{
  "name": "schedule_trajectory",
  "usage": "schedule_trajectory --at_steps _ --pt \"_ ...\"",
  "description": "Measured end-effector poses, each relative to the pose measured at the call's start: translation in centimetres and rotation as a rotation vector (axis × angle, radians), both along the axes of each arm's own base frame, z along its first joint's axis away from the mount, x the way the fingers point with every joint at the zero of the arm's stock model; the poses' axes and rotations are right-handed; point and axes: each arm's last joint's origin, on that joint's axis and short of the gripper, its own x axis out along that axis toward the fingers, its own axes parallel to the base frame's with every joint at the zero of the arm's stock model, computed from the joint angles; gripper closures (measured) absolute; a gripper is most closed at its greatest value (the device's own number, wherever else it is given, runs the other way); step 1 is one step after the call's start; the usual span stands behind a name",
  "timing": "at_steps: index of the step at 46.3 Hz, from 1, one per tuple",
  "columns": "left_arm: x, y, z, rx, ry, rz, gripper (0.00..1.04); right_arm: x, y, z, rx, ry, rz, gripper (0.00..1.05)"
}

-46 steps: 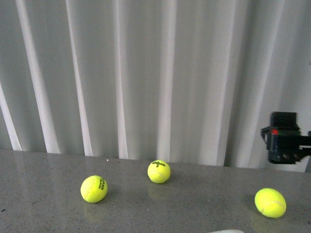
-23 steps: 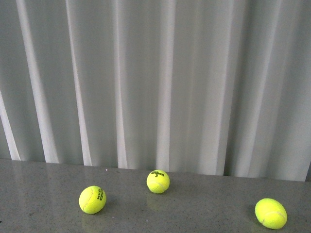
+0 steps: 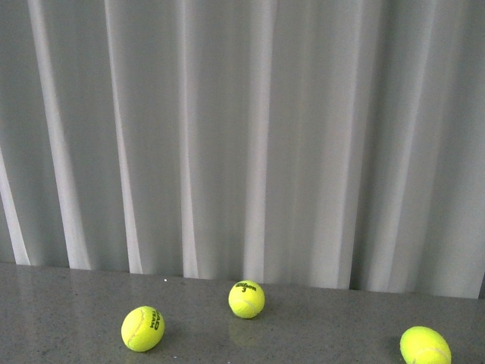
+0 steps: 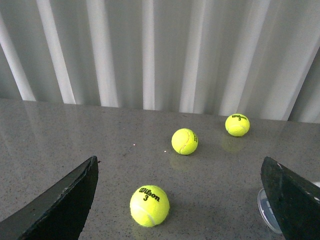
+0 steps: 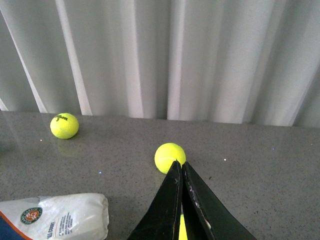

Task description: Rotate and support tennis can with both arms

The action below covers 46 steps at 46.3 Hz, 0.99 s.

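The tennis can [image 5: 55,216] lies on its side on the grey table, showing mainly in the right wrist view: a whitish clear tube with a round emblem and a blue-orange edge. My right gripper [image 5: 179,163] is shut, its tips pointing at a yellow ball [image 5: 169,154], with the can off to one side and apart from it. A yellow sliver shows low between its fingers. My left gripper [image 4: 179,161] is open and empty above the table. A clear round plastic rim [image 4: 265,212] peeks out by one finger [image 4: 295,200]. Neither arm nor the can shows in the front view.
Three yellow tennis balls lie on the table [image 3: 61,303] in the front view: left [image 3: 142,328], middle [image 3: 246,299], right [image 3: 425,346]. The left wrist view shows the left and middle ones, and another, nearer one between my open fingers. A white pleated curtain [image 3: 242,129] closes off the table's far edge.
The black gripper at the front view's right edge one second ago has left the view. The balls sit lower in the frame now, and the white edge at the bottom is gone.
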Motion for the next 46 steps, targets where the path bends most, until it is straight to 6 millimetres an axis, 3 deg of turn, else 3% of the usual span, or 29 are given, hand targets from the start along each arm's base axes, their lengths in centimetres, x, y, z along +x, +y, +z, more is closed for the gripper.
schedule_trajectory --at_steps 46 --pt "0.0 0.0 0.0 0.000 0.000 0.000 0.07 -3.8 0.0 0.8 0.000 -0.031 0.003 1.01"
